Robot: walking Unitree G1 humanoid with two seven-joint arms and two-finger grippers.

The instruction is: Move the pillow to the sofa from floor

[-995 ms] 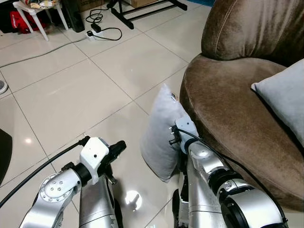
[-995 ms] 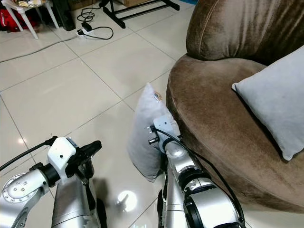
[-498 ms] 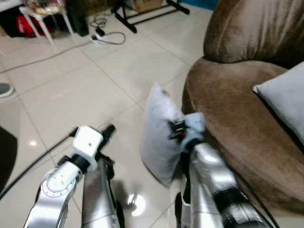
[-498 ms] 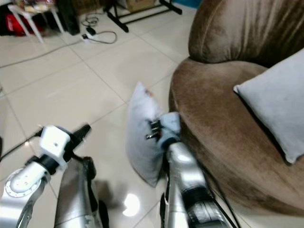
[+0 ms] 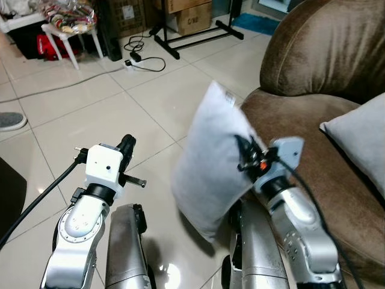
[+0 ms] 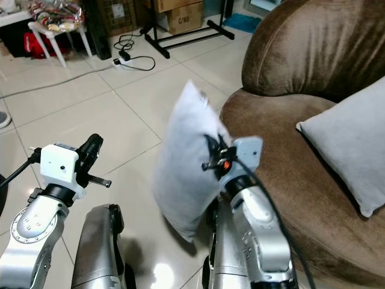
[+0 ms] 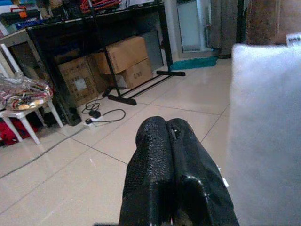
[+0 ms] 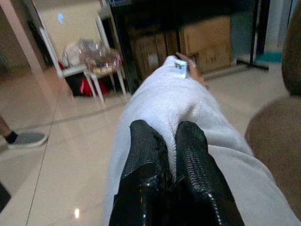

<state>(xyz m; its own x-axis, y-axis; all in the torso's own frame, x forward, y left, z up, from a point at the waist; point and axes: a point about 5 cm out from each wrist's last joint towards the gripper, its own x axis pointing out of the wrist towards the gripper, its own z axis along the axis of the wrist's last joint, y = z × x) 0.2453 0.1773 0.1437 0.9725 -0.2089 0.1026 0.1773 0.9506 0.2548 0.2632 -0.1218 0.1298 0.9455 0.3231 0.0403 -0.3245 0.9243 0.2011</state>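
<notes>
A light grey pillow [image 5: 210, 165] hangs off the floor in front of the brown sofa [image 5: 325, 156], tilted with its tagged corner up. My right gripper [image 8: 170, 141] is shut on the pillow's edge, pinching the fabric between its two black fingers; in the eye views the gripper [image 5: 245, 150] sits at the pillow's right side, next to the sofa seat. My left gripper [image 7: 168, 136] is shut with nothing in it and is raised to the left of the pillow [image 7: 265, 136], apart from it.
A second grey pillow [image 5: 361, 135] lies on the sofa seat at right. Tiled floor spreads to the left, with a power strip and cables [image 5: 141, 57], a black stand [image 5: 192, 36], cardboard boxes [image 5: 189, 15] and a white stool [image 5: 60, 33] at the back. A shoe [image 5: 11, 122] is far left.
My right gripper has lifted the pillow off the floor and raised it beside the sofa seat. The left arm has risen a little. The camera has tilted upward.
</notes>
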